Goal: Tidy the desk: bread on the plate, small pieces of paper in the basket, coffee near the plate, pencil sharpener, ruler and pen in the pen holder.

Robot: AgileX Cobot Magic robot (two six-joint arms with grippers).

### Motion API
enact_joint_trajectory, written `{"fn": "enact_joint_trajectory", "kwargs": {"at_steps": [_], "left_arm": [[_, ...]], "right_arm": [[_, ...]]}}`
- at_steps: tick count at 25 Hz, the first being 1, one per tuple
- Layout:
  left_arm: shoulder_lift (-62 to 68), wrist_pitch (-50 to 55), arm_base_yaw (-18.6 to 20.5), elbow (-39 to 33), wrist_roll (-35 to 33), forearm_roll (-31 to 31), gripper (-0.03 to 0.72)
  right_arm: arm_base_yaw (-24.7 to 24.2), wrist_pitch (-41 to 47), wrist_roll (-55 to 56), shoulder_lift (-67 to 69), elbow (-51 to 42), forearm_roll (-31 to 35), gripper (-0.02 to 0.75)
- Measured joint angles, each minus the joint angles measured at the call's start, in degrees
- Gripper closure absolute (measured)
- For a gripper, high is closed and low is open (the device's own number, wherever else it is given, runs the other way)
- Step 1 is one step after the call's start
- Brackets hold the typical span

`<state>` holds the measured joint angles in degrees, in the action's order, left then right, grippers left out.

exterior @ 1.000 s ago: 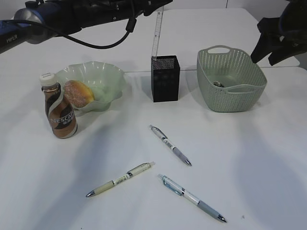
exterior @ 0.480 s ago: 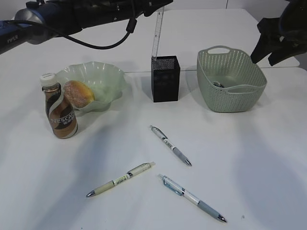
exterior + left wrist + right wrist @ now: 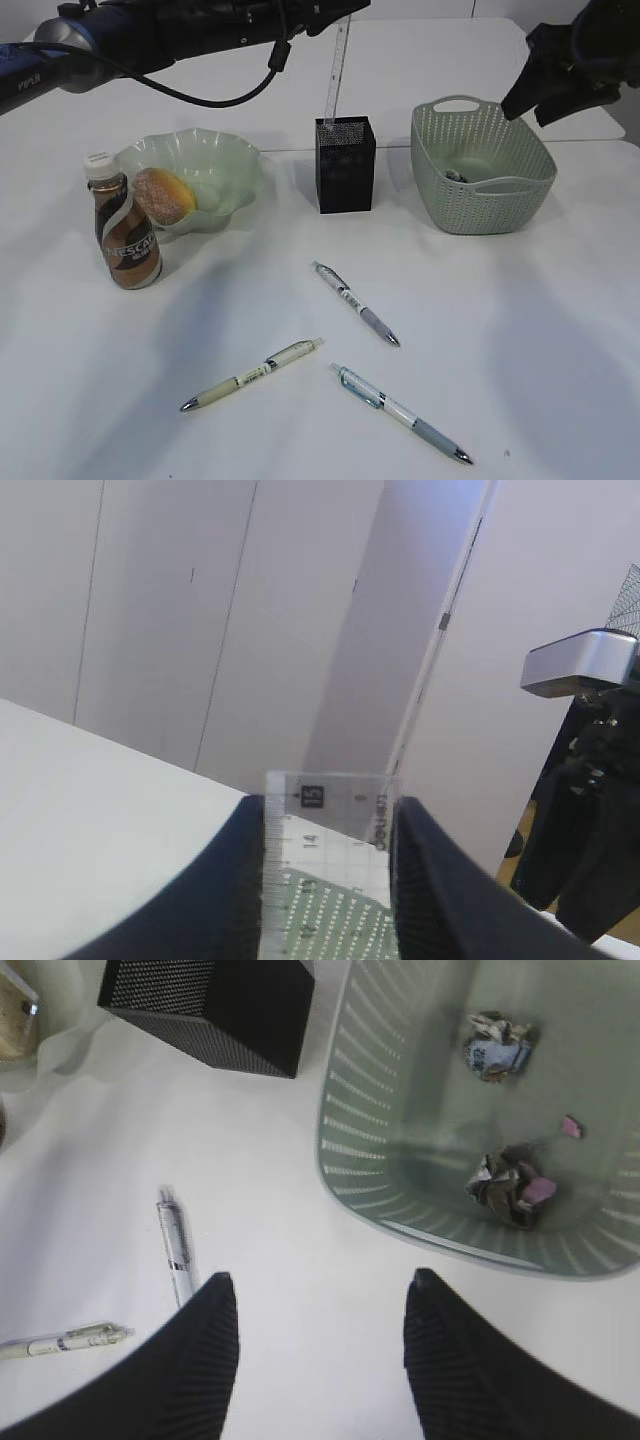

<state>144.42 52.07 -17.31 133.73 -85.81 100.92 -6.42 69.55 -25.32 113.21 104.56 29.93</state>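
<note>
a: where is the ruler point(image 3: 333, 68) now?
b: it hangs upright, with its lower end at the open top of the pen holder point(image 3: 346, 165). whether the end is already inside the mesh, i cannot tell. the left tool point(image 3: 325, 880) has it clamped between both fingers, narrowly apart, one dark finger point(image 3: 235, 890) on each long edge of the clear strip.

a: and the pen holder itself?
b: it stands at the back middle of the bench point(image 3: 300, 420), between the plate point(image 3: 225, 175) and the basket point(image 3: 480, 180), apart from both.

a: what about the bread and the coffee?
b: the bread point(image 3: 164, 194) lies in the plate, on its left side. the coffee point(image 3: 125, 232) stands upright just beside the plate, in front of its left rim.

a: is there something in the basket?
b: yes, the right wrist view shows crumpled pieces of paper point(image 3: 510, 1185) on its floor, and one small pink scrap point(image 3: 571, 1126).

a: and the right tool?
b: the right tool point(image 3: 320, 1345) is open quite wide and has nothing between its fingers. it hangs high, above the bench just in front of the basket.

a: which things lie loose on the bench?
b: three pens. a grey pen point(image 3: 355, 303) lies in front of the pen holder, a pale yellow pen point(image 3: 250, 375) to its left and nearer the front, and a blue-grey pen point(image 3: 400, 413) at the front right. none of them touches another.
</note>
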Motion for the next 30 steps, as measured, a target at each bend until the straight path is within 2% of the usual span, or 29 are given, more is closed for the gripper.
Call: {"fn": "enact_joint_trajectory", "kwargs": {"at_steps": [9,14,20,30], "left_arm": [[-0.84,0.87,-0.41,0.0,0.25,0.11,0.449],[-0.84,0.09,-1.06,0.26,0.25,0.11,0.449],[-0.84,-3.55,-2.7,3.92,0.47,0.1,0.449],[-0.84,-7.18,-2.57,4.19,0.47,0.1,0.449]], "right_arm": [[0.0,-0.21,-2.8,0.0,0.0,4.4,0.312],[0.0,-0.21,-3.15,0.0,0.0,4.5,0.312],[0.0,-0.21,-3.4,0.0,0.0,4.64,0.312],[0.0,-0.24,-3.53,0.0,0.0,4.86,0.312]]}}
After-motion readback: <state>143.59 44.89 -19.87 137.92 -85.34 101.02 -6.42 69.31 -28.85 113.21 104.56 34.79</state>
